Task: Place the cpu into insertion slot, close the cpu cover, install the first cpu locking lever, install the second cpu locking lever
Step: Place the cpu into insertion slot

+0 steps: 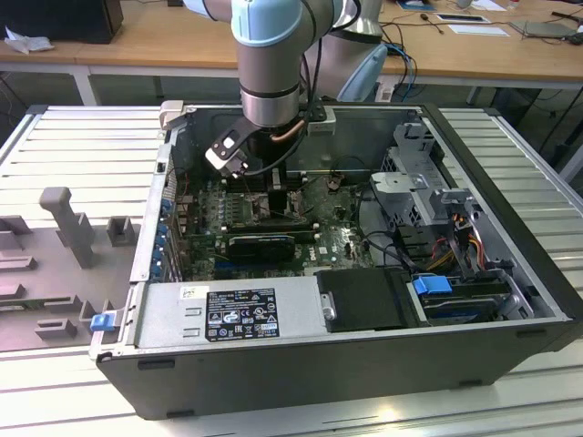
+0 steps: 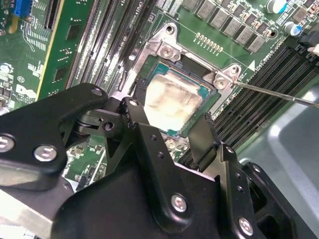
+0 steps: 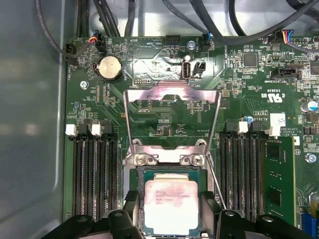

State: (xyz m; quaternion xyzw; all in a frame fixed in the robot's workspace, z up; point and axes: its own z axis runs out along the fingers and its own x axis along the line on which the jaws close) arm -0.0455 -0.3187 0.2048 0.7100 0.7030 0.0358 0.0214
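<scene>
Seeing the small pale silver-grey square cpu [image 3: 171,206] lying flat in the square black-framed insertion slot [image 3: 169,169], on the green circuit board [image 3: 239,89] inside the open dark computer case [image 1: 319,373]. Finding the black pincer [image 2: 165,113] right at the chip, straddling it; it's released, not clamping. Judging step one done or nearly so. Noting the thin silver metal-frame cpu cover [image 3: 172,94] standing up open, not closed. Spotting one thin steel locking lever [image 2: 274,93] sticking out free, unlatched; counting cover and both lever steps as left. On writing: faint dark print on the chip face, white lettering across the board, a black-and-white sticker [image 1: 240,313] on the grey metal box [image 1: 296,309]. Not transcribing any.
</scene>
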